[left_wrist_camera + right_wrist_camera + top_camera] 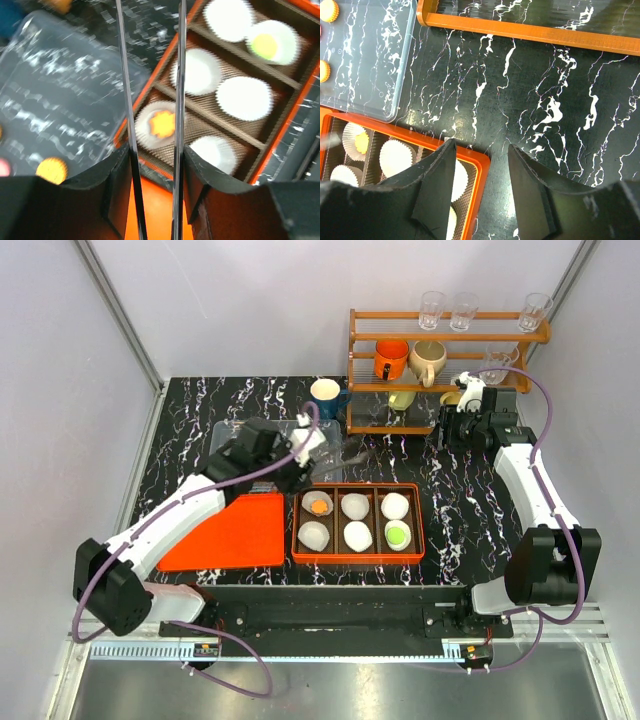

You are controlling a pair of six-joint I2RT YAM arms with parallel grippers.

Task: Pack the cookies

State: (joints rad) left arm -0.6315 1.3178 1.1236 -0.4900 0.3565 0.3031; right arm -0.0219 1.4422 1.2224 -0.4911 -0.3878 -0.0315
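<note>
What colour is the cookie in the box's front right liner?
Green cookie, sitting in a white liner; the top external view shows it best.

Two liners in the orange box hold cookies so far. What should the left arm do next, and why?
Probably swing the left gripper back over the clear tray for the orange cookie. Its tongs look empty, four liners are unfilled, such as the liner, and loose cookies remain on that tray.

Lab test cell w/ mock kitchen props: plain white enclosure walls (250,300) w/ metal corner posts around black marble-look surface (460,520); behind it, wooden rack (445,370) w/ mugs and glasses; robot arms bolted to front rail.
</note>
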